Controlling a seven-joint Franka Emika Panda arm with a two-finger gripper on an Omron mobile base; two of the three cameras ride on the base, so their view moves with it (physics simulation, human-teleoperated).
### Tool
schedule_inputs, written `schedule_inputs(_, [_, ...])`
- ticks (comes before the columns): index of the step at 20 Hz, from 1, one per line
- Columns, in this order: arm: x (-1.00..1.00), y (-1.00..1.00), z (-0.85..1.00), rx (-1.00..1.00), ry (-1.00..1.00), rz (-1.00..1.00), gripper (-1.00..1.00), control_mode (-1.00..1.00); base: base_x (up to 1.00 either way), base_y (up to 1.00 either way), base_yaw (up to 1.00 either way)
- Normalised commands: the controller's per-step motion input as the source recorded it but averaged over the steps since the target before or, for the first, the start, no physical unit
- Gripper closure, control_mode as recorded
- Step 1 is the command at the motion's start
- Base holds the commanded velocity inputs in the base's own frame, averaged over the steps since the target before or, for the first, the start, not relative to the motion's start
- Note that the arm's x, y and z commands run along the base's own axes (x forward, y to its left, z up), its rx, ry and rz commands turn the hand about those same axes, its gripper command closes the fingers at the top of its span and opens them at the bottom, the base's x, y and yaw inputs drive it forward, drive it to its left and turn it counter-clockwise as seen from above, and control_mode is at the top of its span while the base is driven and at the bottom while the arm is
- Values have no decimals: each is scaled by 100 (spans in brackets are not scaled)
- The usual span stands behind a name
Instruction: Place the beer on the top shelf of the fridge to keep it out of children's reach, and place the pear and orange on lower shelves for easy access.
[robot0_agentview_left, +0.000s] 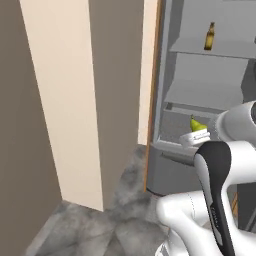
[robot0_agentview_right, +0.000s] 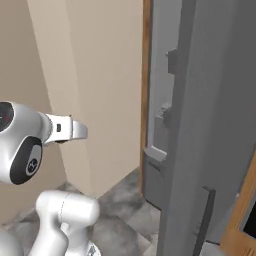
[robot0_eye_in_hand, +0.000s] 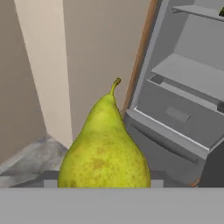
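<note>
My gripper (robot0_agentview_left: 195, 132) is shut on the yellow-green pear (robot0_agentview_left: 197, 124) and holds it in the air in front of the open grey fridge (robot0_agentview_left: 165, 75), at about drawer height. Seen from the hand, the pear (robot0_eye_in_hand: 105, 144) stands upright and close, its base hidden by the gripper. The brown beer (robot0_agentview_left: 210, 36) bottle stands upright on the top shelf (robot0_agentview_left: 230, 49). Below that is a bare lower shelf (robot0_agentview_left: 200, 95) (robot0_eye_in_hand: 192, 72), with the boxy drawer (robot0_eye_in_hand: 179, 114) under it. The orange is out of view.
A tall beige panel (robot0_agentview_left: 60, 100) and a brown wall rise left of the fridge, beside a wooden trim strip (robot0_agentview_left: 154, 90). The open fridge door (robot0_agentview_right: 215, 125) with its dark handle (robot0_agentview_right: 202, 220) stands to the right. The floor (robot0_agentview_left: 100, 220) is mottled grey.
</note>
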Motion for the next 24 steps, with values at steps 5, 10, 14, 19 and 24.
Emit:
schedule_inputs(5, [0,0,0,0,0,0,100,100,29,25,-49])
schedule_inputs(10, [0,0,0,0,0,0,100,100,31,36,-40])
schedule_inputs(14, [0,0,0,0,0,0,100,100,39,36,-36])
schedule_inputs(19, [0,0,0,0,0,0,100,100,56,24,-35])
schedule_inputs(24, [0,0,0,0,0,0,100,100,70,15,-35])
